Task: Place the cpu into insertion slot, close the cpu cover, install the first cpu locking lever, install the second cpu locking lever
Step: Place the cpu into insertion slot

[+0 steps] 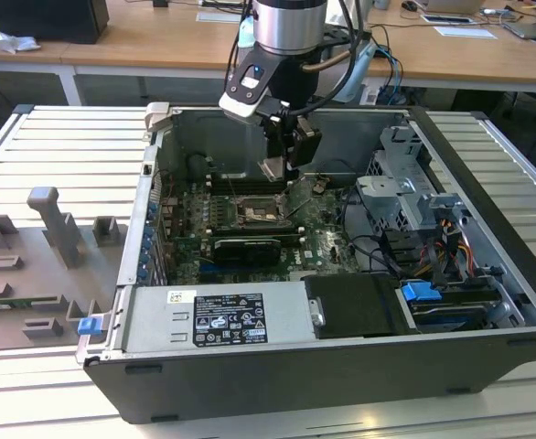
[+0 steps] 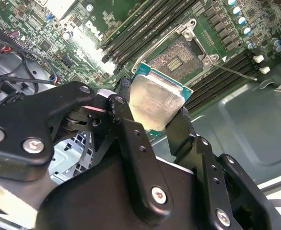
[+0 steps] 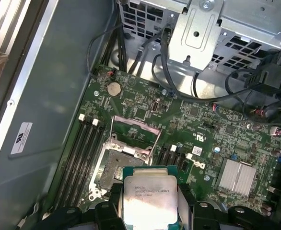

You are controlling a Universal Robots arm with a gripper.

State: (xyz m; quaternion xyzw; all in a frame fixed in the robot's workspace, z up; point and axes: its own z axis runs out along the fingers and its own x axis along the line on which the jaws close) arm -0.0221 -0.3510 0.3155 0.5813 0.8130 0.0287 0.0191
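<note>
Holding the cpu (image 2: 157,103) by two opposite edges, the gripper (image 2: 156,112) hangs inside the open computer case (image 1: 487,302), above the green circuit board (image 3: 212,143), with its black fingers (image 2: 131,136) clamped on the chip's sides. The cpu is in the air, not yet seated: in the first wrist view it sits near the insertion slot (image 3: 112,168) but off to one side of it, and in the exterior view it hangs above and slightly behind the slot (image 1: 257,216). The slot lies open, and the cpu cover (image 3: 134,124) appears swung up on its side toward the drive cage, clear of the dark centre. Judged from this, the step in hand is placement. Done well, it calls for centring the chip squarely over the slot, keeping it level with the board, matching the corners, and lowering without sideways drag, since the contacts beneath look fine and easily bent. As to heading, the pale metal face is turned toward both wrist cameras and away from the board. The chip is square, so it has no true long axis. Its edges are clearly turned from the slot's rim in both wrist views, and a slight tilt shows in the exterior view.
</note>
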